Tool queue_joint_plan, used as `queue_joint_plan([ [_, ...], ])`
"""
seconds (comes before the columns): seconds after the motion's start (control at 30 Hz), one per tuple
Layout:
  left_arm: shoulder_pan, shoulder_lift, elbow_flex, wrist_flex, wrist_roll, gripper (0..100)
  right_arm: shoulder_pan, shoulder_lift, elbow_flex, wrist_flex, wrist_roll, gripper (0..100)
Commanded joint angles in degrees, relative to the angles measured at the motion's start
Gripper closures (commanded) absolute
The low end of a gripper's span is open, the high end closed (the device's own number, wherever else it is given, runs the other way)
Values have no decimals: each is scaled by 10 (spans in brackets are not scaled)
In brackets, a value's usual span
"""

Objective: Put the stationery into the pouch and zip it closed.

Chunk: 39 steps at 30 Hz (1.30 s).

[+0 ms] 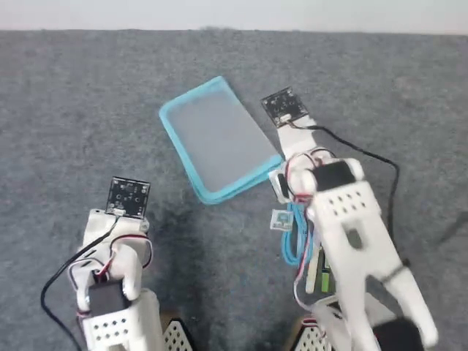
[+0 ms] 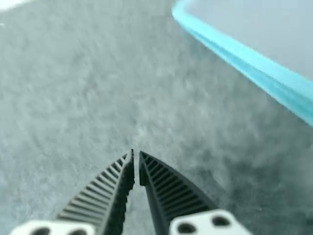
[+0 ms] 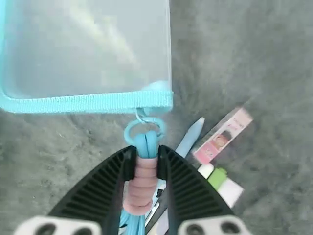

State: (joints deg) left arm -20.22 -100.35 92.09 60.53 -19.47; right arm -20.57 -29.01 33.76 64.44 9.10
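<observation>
by the pouch [image 3: 88,49] corner, right gripper [image 3: 145,150] pinching zip strap [image 3: 143,183]

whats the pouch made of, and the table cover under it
The pouch looks like frosted, semi-clear soft plastic, since the grey shows faintly through. Its turquoise edging shows a woven fabric texture. The table cover is probably felt or short-pile carpet: matte grey and fuzzy.
</observation>
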Motion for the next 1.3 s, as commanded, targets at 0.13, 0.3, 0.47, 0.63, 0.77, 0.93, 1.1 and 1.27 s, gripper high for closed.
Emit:
queue_joint_plan([
  [0.13,78,135,-200,17,25,987,4,-95,-5,53,21,992],
  [0.3,145,373,-319,-33,122,924,3,-111,5,58,28,992],
  [0.47,152,543,-360,-131,194,908,4,-129,9,52,26,992],
  [0.63,160,652,-336,-251,225,908,4,-129,-12,49,26,992],
  [0.77,196,720,-331,-294,225,908,-15,-128,-58,51,26,992],
  [0.93,268,781,-333,-297,226,909,-90,-123,-125,62,26,992],
  [1.1,330,826,-334,-314,242,909,-149,-69,-208,95,26,992],
  [1.27,353,858,-351,-325,238,909,-230,-51,-241,132,32,992],
])
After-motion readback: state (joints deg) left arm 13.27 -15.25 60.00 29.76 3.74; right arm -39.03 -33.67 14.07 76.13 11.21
